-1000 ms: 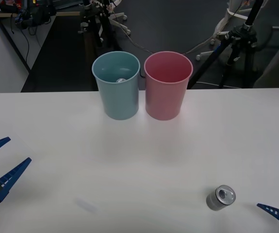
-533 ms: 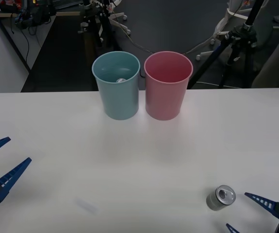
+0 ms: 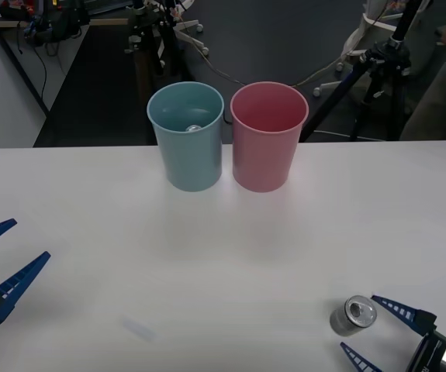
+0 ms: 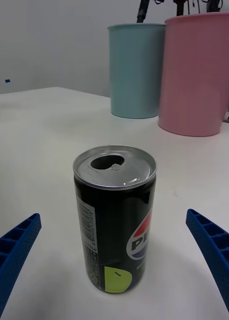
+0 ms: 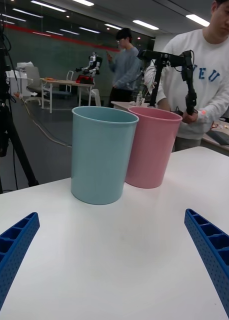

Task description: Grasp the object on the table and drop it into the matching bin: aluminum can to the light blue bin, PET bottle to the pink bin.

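Hidden: the right claw (image 3: 375,330) is partly cut off at the near right corner of the view.
Can: the aluminum can (image 3: 353,315) stands upright near the worktop's (image 3: 91,201) front right edge, with its top open.
Right claw: wide open, one finger on each side of the can, not touching it.
Left claw: the left claw (image 3: 1,256) is open, at the near left edge.
Bins: the light blue bin (image 3: 186,136) and pink bin (image 3: 268,136) stand side by side at the far edge.
Open room: bare white worktop lies between can and bins.
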